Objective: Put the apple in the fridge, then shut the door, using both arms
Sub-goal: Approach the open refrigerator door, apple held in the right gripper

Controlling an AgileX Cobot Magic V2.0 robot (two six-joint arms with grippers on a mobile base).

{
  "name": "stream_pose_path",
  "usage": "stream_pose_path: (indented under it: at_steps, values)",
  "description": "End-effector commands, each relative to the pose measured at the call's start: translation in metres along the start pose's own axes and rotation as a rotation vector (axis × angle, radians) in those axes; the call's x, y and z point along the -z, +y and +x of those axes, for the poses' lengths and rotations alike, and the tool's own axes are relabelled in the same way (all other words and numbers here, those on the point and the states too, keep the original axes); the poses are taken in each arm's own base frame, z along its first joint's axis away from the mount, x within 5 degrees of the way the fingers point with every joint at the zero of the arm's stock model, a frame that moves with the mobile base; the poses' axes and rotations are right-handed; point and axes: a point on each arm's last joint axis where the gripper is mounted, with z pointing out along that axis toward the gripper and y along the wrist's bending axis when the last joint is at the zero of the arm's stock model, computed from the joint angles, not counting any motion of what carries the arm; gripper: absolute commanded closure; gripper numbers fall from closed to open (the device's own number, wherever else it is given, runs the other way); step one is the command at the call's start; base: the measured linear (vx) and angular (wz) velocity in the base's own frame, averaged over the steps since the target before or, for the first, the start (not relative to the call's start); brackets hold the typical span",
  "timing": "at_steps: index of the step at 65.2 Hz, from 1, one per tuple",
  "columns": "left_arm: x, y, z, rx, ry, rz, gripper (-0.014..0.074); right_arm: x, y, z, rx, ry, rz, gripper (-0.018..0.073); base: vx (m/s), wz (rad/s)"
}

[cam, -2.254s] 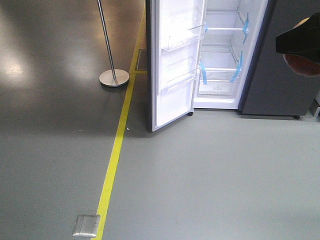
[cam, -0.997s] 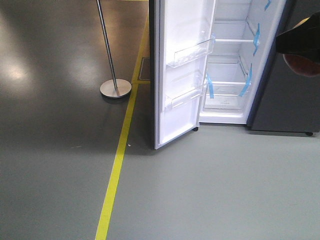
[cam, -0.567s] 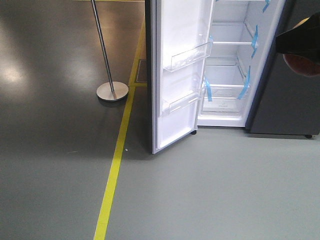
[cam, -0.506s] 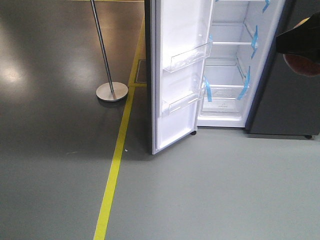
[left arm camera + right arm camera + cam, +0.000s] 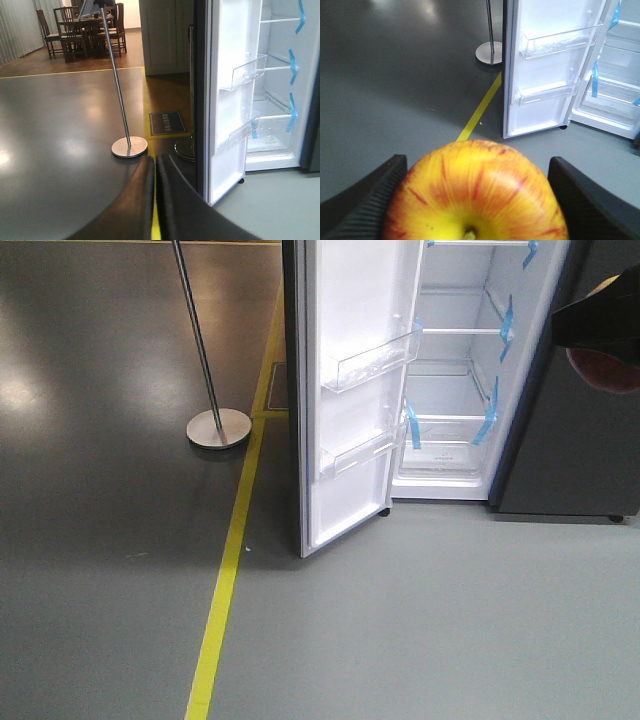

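Right hand [image 5: 477,210] clamped on the apple [image 5: 475,185], ribbed black pads [image 5: 367,200] on both flanks, stem dimple facing the wrist camera. Apple is round, smooth waxy skin, red streaks over yellow, hard and a bit slippery I'd judge. Left hand [image 5: 155,195] closed on nothing, smooth dark fingers pressed together with only a slit between. Key relation: the fridge [image 5: 450,370] opening lies ahead of the right hand and well apart, a little to its left in the front view, so the apple has to travel forward and in. Door [image 5: 350,440] stands swung wide on the left, long axis upright, white lining facing out; left hand is the nearer one to it (likely the closing arm). Fridge inside is glossy white with flat shelves, blue tape strips [image 5: 488,420] and clear rigid bins [image 5: 372,358] on the door. Further out: steel pole stand [image 5: 218,427], yellow floor line [image 5: 225,590], smooth grey floor.
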Motion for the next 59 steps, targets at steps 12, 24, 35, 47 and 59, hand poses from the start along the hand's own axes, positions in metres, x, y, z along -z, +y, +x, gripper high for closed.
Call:
stream_pose_path:
  at_steps: [12,24,35,47,59]
  values:
    - [0.0004,-0.0007,-0.0021,0.007,-0.072,0.01,0.0604,0.0144,0.0032,-0.0128,0.009,-0.115,0.017,0.0381,0.07,-0.01]
    - [0.0004,-0.0007,-0.0021,0.007,-0.072,0.01,0.0604,0.0144,0.0032,-0.0128,0.009,-0.115,0.017,0.0381,0.08,-0.01]
    - [0.0004,-0.0007,-0.0021,0.007,-0.072,0.01,0.0604,0.0144,0.0032,-0.0128,0.009,-0.115,0.017,0.0381,0.09,-0.01]
    - [0.0004,-0.0007,-0.0021,0.007,-0.072,0.01,0.0604,0.0144,0.0032,-0.0128,0.009,-0.115,0.017,0.0381,0.09,0.0]
    - [0.0004,-0.0007,-0.0021,0.007,-0.072,0.01,0.0604,0.0144,0.0032,-0.0128,0.009,-0.115,0.017,0.0381,0.1,-0.02]
